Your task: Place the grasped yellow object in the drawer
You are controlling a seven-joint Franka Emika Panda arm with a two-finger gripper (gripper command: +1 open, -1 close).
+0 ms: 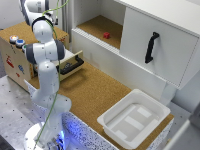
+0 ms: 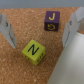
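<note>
In the wrist view, the gripper (image 2: 40,41) is being held wide open, and nothing is being gripped by it: the small yellow cube printed with a black N (image 2: 33,50) is lying on the brown cork surface (image 2: 22,22) in the gap between the two grey fingers (image 2: 7,29), touched by neither and turned askew to the line between them. As a cube it is offering no long axis, so a closing move is judged to depend on squaring the fingers to two opposite faces. A purple cube marked with a yellow J (image 2: 51,21) is resting near it, apart from it, and a white rounded body (image 2: 70,62) is crowding one finger's side, so room there is being limited. In the exterior view, the small pale plywood drawer with a black bar handle (image 1: 73,62) is standing pulled open at left centre, beside the white arm (image 1: 47,65), in the light-brown wooden box cabinet (image 1: 12,57). Neither gripper nor yellow cube is being made out there, so the direction to the drawer cannot be told.
</note>
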